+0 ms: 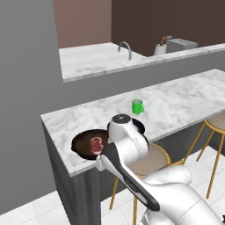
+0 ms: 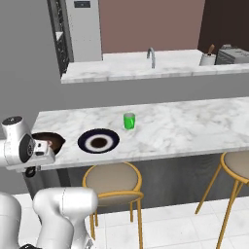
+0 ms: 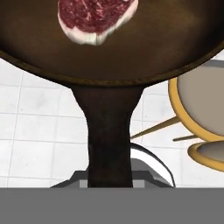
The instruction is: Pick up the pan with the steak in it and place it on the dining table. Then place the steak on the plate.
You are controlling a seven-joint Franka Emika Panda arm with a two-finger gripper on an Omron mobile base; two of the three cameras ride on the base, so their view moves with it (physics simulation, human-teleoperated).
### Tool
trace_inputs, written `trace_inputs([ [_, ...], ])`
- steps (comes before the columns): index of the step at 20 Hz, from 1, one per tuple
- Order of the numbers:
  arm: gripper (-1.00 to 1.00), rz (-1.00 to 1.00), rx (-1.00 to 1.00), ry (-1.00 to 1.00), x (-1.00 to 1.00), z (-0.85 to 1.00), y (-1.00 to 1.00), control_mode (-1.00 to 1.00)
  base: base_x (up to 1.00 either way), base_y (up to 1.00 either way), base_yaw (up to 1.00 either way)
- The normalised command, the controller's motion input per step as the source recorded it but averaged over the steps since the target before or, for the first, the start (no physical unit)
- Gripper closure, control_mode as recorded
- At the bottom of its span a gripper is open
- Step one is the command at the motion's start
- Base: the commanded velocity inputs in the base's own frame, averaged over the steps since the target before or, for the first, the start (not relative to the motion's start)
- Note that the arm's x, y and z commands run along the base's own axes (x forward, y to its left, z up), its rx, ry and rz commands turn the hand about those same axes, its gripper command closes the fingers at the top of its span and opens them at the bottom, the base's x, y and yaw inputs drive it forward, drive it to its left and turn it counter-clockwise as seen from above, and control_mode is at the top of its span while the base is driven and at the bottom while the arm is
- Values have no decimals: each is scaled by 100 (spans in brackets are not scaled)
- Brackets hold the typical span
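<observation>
The dark round pan sits at the left end of the dining table, and I cannot tell whether it rests on the marble or hovers just above it. The red-pink steak lies inside it. My gripper is shut on the pan's short handle, which reaches out past the table's front edge over the floor. The navy-rimmed plate lies just right of the pan. In the left base view my arm covers most of the plate.
A green cup stands behind the plate. Round stools with yellow legs are tucked under the table's overhang. Behind is a higher marble counter with a faucet.
</observation>
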Motion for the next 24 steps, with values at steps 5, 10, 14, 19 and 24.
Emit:
trace_inputs([
  [5, 100, -1, 0, 0, 19, -26, 10, -100, 0, 0, 0],
  [10, 100, -1, 0, 1, 20, -25, 13, -100, 0, 0, 0],
  [14, 100, -4, 0, 0, 33, -13, 16, -100, 0, 0, 0],
  [19, 100, -5, 0, 1, 50, -9, 18, -100, 0, 0, 0],
  [24, 100, -3, 0, 5, 47, -2, 13, -100, 0, 0, 0],
])
